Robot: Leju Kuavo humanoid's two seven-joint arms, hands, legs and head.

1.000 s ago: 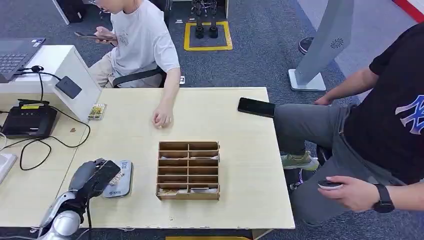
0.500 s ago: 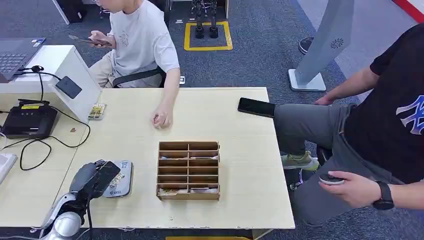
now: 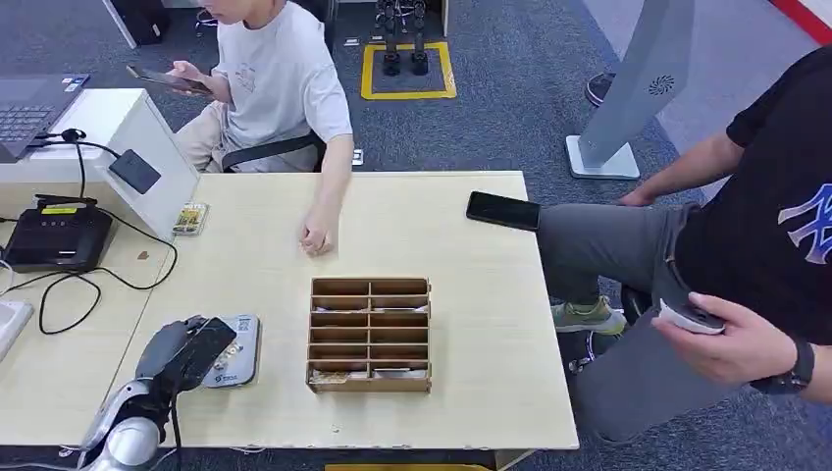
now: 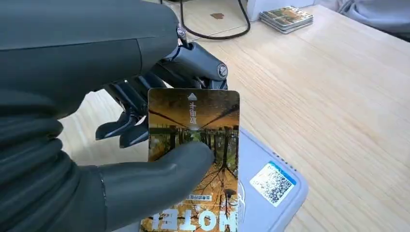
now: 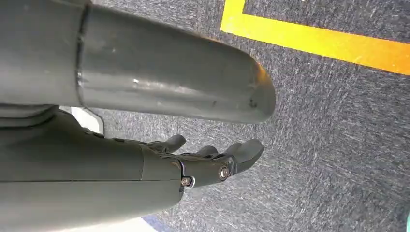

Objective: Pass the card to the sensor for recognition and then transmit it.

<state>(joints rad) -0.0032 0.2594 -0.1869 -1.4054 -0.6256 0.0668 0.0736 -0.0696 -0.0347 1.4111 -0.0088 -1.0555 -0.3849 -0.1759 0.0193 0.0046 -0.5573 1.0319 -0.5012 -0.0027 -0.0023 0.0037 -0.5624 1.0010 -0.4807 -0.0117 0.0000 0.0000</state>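
The left hand holds the card over the grey sensor, which lies flat on the light wooden table near its front left part. In the left wrist view the thick thumb presses on the printed face of the card and the darker fingers are behind it, so the card is pinched between them. The card shows an autumn picture and some letters. It hangs just above the sensor, and a QR sticker on the sensor is visible beside it; whether the card touches the sensor cannot be told.

The right hand hangs over dark carpet with a yellow line, its fingers apart and holding nothing.

A wooden box with compartments stands just beside the sensor. A black phone lies at the far right edge of the table. A small stack of cards lies at the far left. One person sits behind the table with a hand resting on it, and another person sits at the right side.
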